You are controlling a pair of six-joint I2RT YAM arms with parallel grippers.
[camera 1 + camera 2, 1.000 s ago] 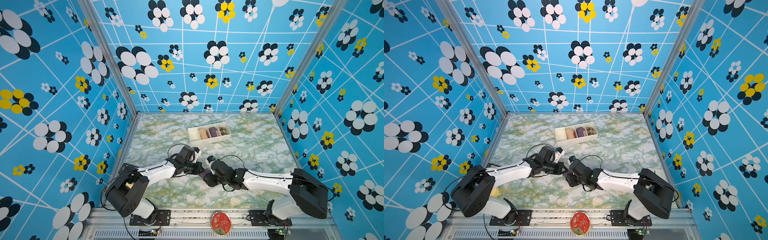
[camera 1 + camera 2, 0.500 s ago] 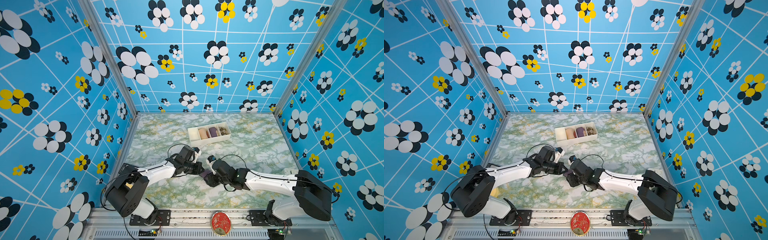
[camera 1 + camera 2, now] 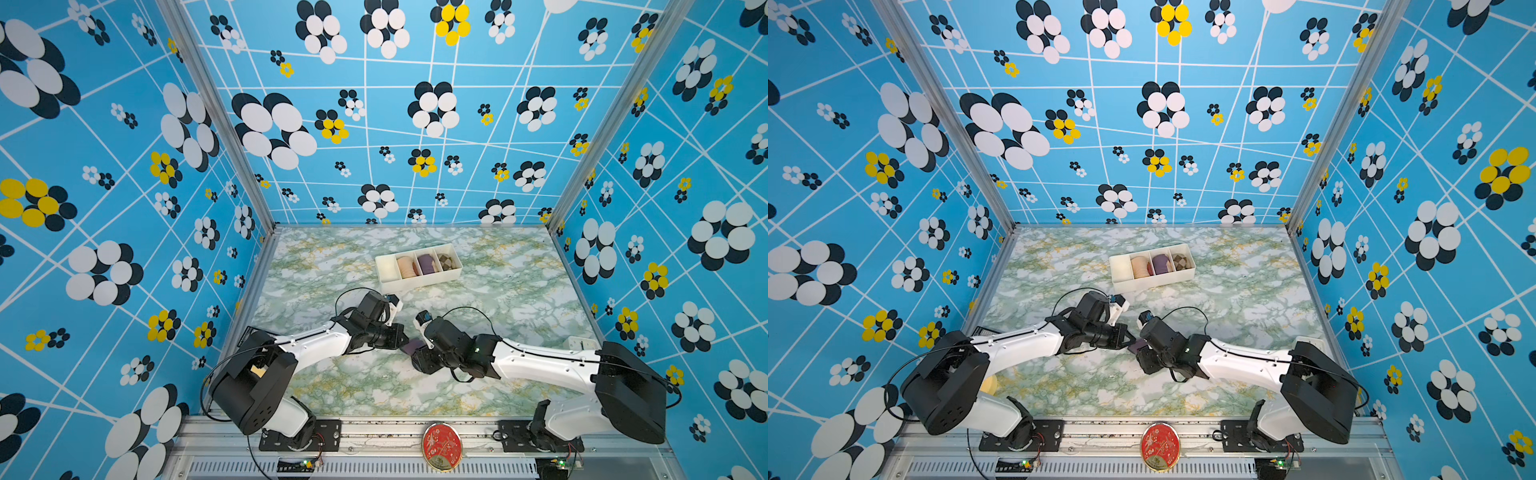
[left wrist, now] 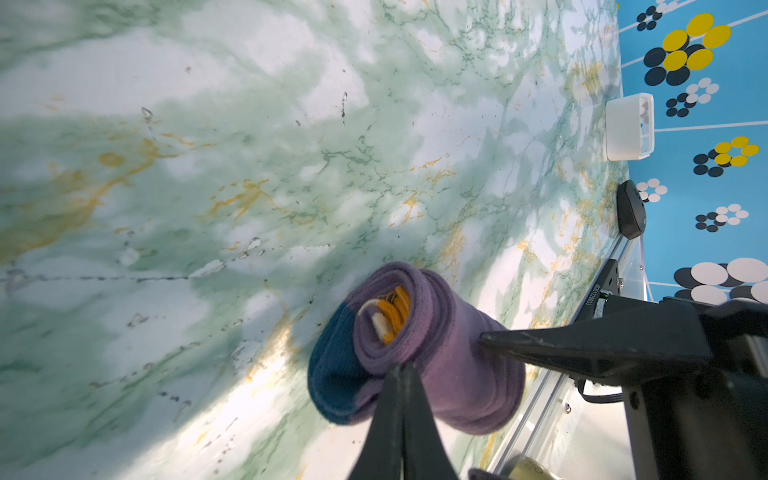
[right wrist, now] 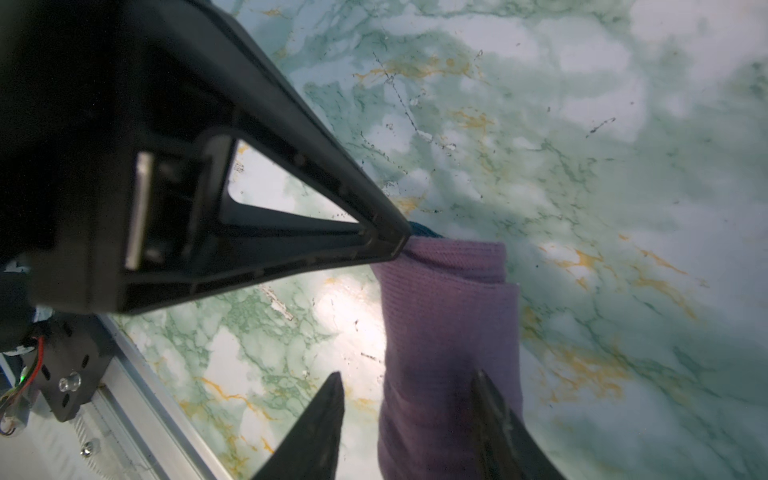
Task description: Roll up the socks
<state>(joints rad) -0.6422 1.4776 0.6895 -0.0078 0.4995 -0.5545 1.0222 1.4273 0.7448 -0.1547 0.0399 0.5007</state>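
On the marble table [image 3: 519, 291], left jaws still pinch the socks [image 4: 449, 374]; right jaws open

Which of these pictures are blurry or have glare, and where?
Left wrist view: the socks look sharp, the table beyond goes soft, with a bright glare patch beside the roll. Right wrist view: similar glare on the table; the left gripper looms dark. Both top views: sharp and evenly lit.
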